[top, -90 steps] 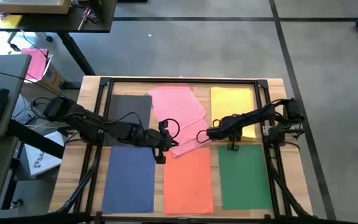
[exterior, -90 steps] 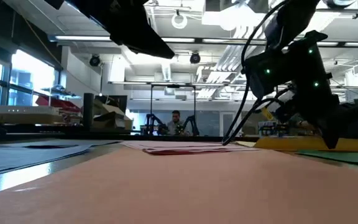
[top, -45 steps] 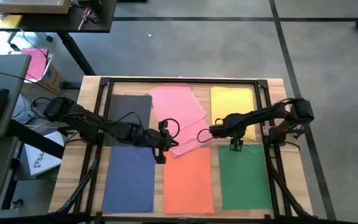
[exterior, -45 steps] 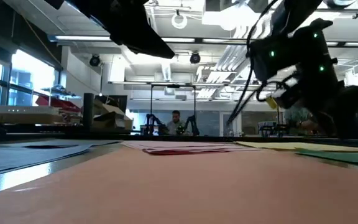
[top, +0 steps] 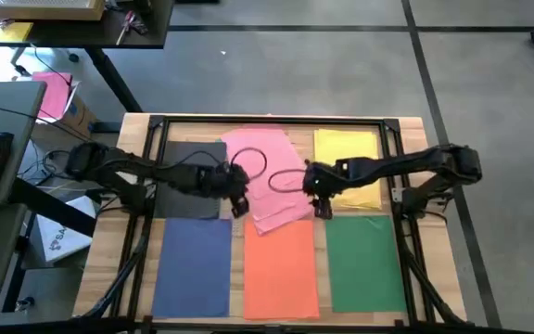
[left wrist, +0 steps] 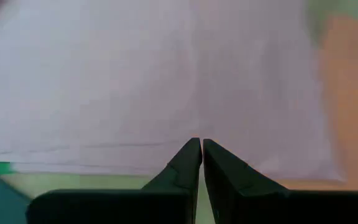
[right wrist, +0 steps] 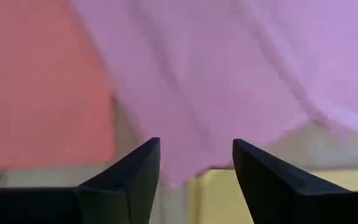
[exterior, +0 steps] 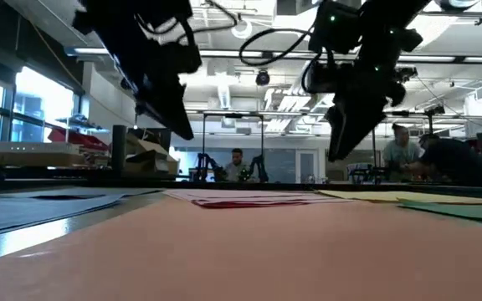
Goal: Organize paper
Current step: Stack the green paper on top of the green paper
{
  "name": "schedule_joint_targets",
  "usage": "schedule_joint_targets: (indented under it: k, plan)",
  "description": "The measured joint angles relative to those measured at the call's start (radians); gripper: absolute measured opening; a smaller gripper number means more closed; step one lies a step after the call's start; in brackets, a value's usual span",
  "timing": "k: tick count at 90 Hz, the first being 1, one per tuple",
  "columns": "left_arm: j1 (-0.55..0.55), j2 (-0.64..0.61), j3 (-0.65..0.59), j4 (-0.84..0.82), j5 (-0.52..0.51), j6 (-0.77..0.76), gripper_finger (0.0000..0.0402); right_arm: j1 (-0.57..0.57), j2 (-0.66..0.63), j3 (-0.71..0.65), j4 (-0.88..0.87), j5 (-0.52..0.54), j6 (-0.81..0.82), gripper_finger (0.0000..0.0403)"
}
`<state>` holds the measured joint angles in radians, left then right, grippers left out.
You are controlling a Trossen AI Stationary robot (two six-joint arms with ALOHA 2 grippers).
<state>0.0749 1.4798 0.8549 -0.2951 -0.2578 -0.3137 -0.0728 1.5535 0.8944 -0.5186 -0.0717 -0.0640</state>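
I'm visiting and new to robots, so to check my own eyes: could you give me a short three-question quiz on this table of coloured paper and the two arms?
1. True or false: the thin pink paper sheets lie square and tidy like the other sheets.
2. Multiple choice: the orange paper sheet lies between which two? A) dark grey and yellow B) blue and green C) yellow and green
3. Fill in: the left gripper has its fingers ____, the right gripper has them ____.

Key: 1. False; the pink sheets are skewed and fanned, overlapping the orange one's top edge. 2. B. 3. Shut; open.
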Motion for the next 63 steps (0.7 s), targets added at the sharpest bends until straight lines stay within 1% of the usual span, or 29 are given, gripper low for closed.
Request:
schedule_joint_targets:
  k: [10,21,31,41,55,63]
  plan:
    - [0.151,0.026,-0.014,0.046,0.041,0.067,0.0007,0.041,0.054,0.000,-0.006,-0.064,-0.016,0.0164]
    - [0.293,0.079,-0.015,0.059,0.047,0.127,0.0007,0.075,0.072,0.000,-0.010,-0.076,-0.015,0.0136]
    - [0.381,0.149,-0.015,0.074,0.085,0.167,0.0007,0.088,0.072,0.000,-0.003,-0.070,0.007,0.0111]
    - [0.418,0.227,-0.015,0.128,0.121,0.196,0.0007,0.088,0.079,0.000,0.023,-0.025,0.030,0.0094]
    - [0.413,0.310,-0.010,0.226,0.152,0.222,0.0007,0.086,0.131,0.000,0.031,-0.019,-0.018,0.0085]
    - [0.405,0.332,-0.009,0.246,0.157,0.230,0.0007,0.085,0.168,0.001,0.044,-0.018,-0.040,0.0084]
